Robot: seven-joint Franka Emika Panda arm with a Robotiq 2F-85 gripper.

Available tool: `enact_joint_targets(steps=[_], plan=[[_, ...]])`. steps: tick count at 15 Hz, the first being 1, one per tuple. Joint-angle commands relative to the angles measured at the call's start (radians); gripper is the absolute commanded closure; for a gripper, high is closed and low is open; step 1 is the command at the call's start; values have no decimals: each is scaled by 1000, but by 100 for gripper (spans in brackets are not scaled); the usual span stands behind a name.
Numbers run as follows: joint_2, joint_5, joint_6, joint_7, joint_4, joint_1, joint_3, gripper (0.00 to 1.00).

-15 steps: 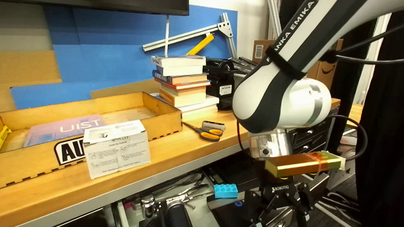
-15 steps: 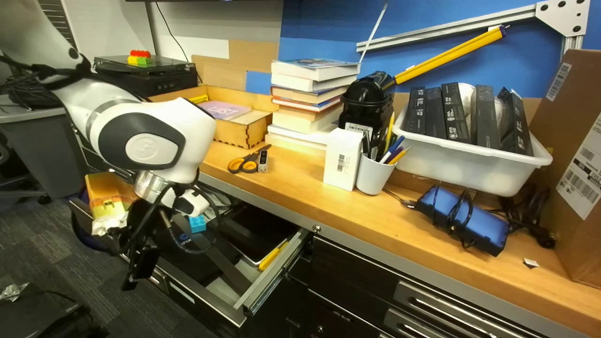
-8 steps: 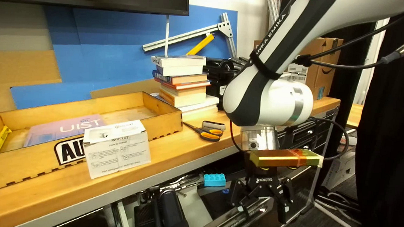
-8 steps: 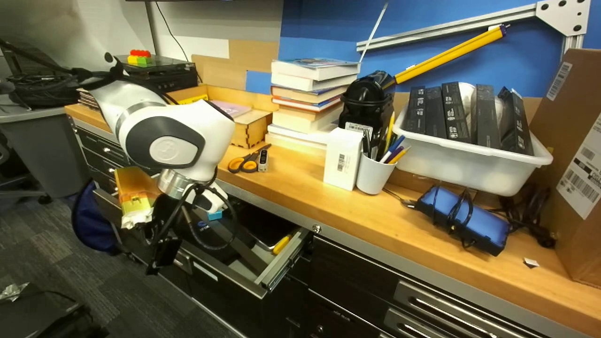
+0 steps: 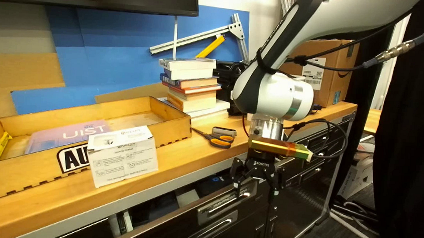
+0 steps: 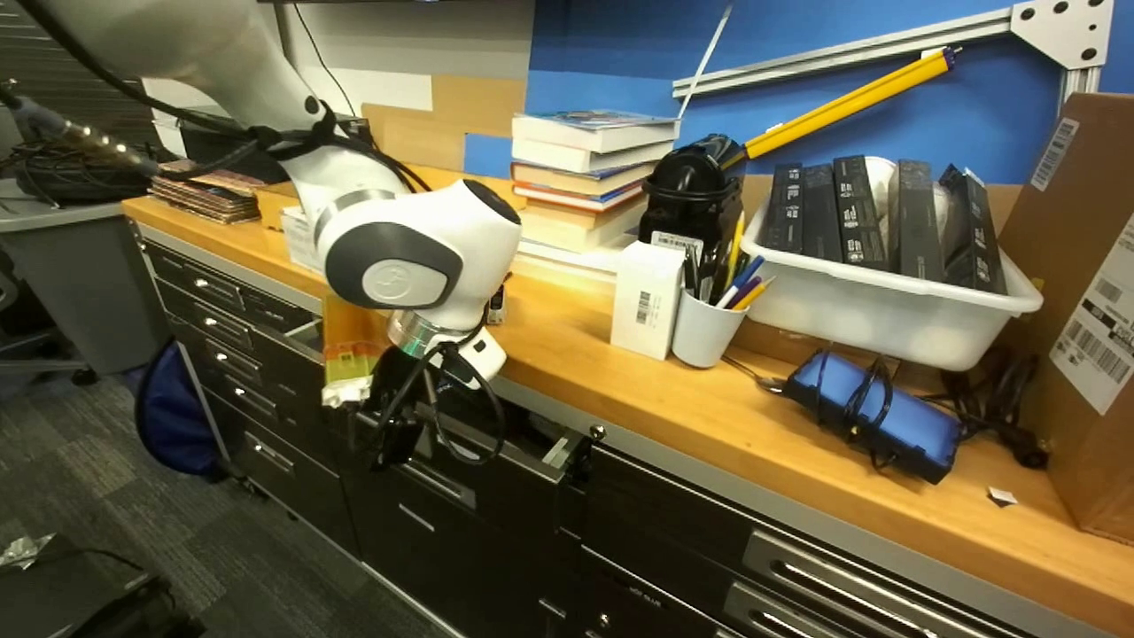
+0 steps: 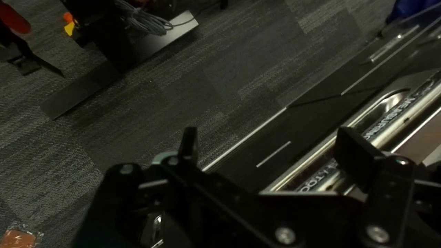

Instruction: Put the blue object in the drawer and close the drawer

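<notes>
The gripper (image 5: 256, 190) points downward, its fingers (image 7: 356, 155) spread wide, before the partly open drawer (image 5: 179, 220). In the wrist view the drawer's handle (image 7: 408, 117) runs behind one finger; whether they touch I cannot tell. Just above, a gold-orange block (image 5: 280, 147) juts from the arm (image 6: 434, 248), and a black cable (image 6: 501, 421) loops across the drawer front in an exterior view. The bench top (image 5: 181, 157) and arm cover much of the drawer's inside, where a dark case (image 5: 209, 183) shows; the blue object is hidden, its place unclear. On the bench top, scissors (image 5: 216, 139) lie near a wooden tray (image 5: 177, 131), a white box (image 5: 124, 161) before it. Farther along stand a pen cup (image 6: 704, 332) and white bin (image 6: 886, 315).
</notes>
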Motion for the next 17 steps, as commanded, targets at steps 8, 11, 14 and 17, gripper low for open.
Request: enact_joint_targets(steps=[8,11,14,17], plan=[[-18,66,105,27,45,-42,-17,0],[-157,32,127,1,-57,-32,-17,0],[-119,8,89,12,-11,-29,-20,0],[-211,-5,74,14,-56,-18,-19,0]])
